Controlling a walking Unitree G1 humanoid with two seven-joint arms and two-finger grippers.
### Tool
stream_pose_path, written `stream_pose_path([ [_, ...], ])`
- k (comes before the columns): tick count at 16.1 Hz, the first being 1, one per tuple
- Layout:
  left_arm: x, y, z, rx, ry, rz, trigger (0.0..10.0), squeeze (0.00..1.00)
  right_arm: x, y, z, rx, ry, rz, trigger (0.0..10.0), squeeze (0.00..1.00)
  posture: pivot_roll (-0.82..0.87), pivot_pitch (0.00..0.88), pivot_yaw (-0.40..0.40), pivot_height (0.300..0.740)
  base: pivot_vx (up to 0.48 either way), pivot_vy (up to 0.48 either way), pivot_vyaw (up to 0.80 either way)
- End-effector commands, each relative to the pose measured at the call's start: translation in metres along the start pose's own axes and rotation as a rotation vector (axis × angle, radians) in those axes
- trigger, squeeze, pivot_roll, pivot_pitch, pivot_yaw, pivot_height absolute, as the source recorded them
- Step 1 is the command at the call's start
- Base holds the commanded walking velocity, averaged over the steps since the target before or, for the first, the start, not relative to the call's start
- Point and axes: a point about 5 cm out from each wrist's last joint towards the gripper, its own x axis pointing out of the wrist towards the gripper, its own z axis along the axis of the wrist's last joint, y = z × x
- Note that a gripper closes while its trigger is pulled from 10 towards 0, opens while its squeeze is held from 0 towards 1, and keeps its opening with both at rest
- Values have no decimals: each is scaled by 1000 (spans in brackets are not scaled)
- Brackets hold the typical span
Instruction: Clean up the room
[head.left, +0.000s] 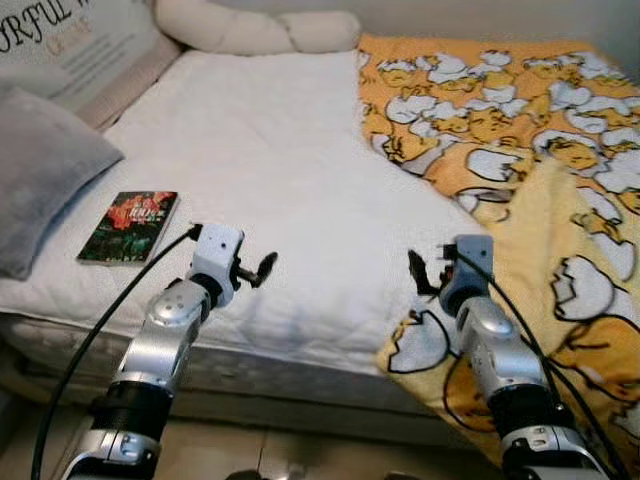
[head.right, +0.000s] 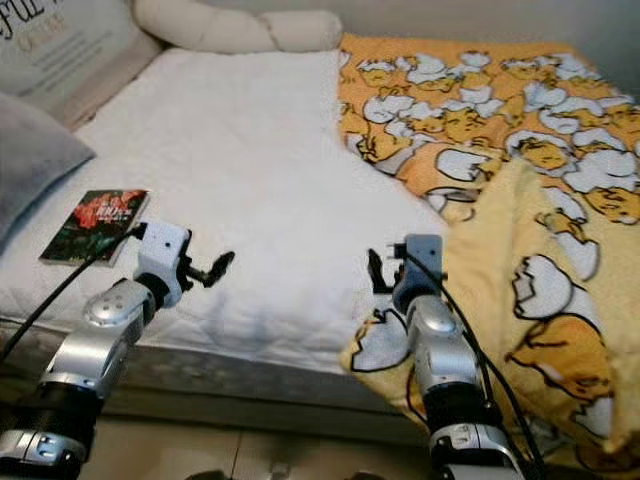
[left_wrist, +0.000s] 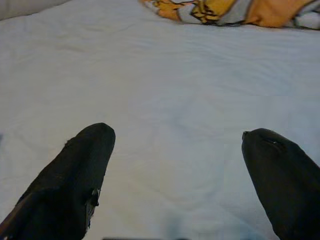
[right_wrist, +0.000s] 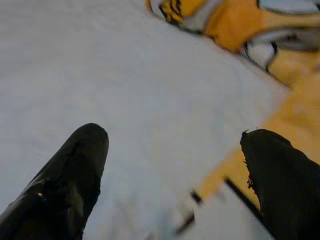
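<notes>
A yellow blanket (head.left: 500, 130) printed with ducks and eggshells covers the right side of the bed and hangs over its front edge. The white mattress (head.left: 260, 150) lies bare on the left. A book with a red and green cover (head.left: 128, 226) rests near the mattress's front left corner. My left gripper (head.left: 257, 270) is open, hovering over the white sheet to the right of the book. My right gripper (head.left: 425, 272) is open too, just above the blanket's folded edge (right_wrist: 280, 120) at the bed's front. Nothing sits between either pair of fingers (left_wrist: 75, 175).
A grey pillow (head.left: 40, 175) lies at the left edge. A long cream bolster (head.left: 255, 28) runs along the head of the bed, beside a printed cushion (head.left: 85, 40). The bed frame and floor (head.left: 300, 450) show below my arms.
</notes>
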Motion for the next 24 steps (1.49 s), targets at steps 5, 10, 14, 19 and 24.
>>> stream_pose_path([
  [5,-10,-3,-3,63,19,-123,10000,0,10,-3,-2,21,84,-30,10000,1000,-28,0,39,740,0,0,0],
  [10,-20,-10,-2,141,42,-310,10000,0,22,-10,-5,-45,226,-86,10000,1000,1,0,39,740,0,0,0],
  [14,-21,-6,2,139,38,-303,10000,0,25,-18,0,0,236,-142,10000,1000,10,0,47,740,0,0,0],
  [19,-26,-15,9,165,45,-414,10000,0,21,-38,-4,4,314,-225,10000,0,49,0,32,740,0,0,0],
  [24,-40,-17,18,198,57,-465,10000,0,21,-40,-4,12,319,-214,10000,0,112,14,28,740,0,0,0],
])
